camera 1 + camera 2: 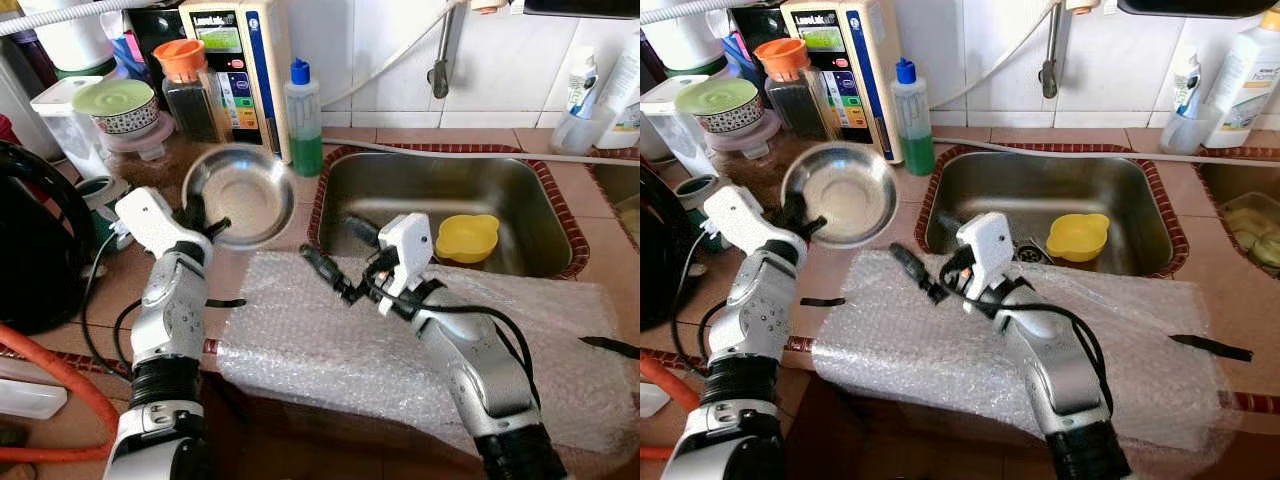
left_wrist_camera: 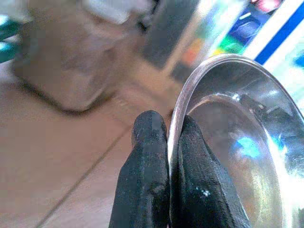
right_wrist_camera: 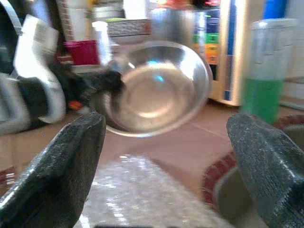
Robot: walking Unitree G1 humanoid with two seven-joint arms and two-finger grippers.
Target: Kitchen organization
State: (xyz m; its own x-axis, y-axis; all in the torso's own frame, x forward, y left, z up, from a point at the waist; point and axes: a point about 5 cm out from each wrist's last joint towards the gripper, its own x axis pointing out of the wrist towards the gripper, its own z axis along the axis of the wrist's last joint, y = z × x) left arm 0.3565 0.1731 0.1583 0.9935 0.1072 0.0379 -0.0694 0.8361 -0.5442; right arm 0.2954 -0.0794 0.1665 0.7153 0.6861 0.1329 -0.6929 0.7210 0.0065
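Observation:
A shiny steel bowl (image 1: 245, 190) is tilted above the tiled counter, left of the sink (image 1: 520, 180). My left gripper (image 1: 205, 225) is shut on the bowl's near-left rim; in the left wrist view the two black fingers (image 2: 147, 156) pinch the thin edge of the bowl (image 2: 237, 156). My right gripper (image 1: 325, 236) hovers open over a sheet of bubble wrap (image 1: 330, 340) spread on the counter's front, pointing at the bowl (image 3: 156, 88) with nothing between its fingers (image 3: 61, 166).
A yellow bowl (image 1: 467, 237) lies in the sink. Behind the steel bowl stand a green soap bottle (image 1: 303, 120), a water appliance (image 1: 235, 60), an orange-lidded jar (image 1: 190, 85) and a patterned bowl (image 1: 118, 105). A black appliance (image 1: 30, 240) and an orange hose (image 1: 60, 380) crowd the left.

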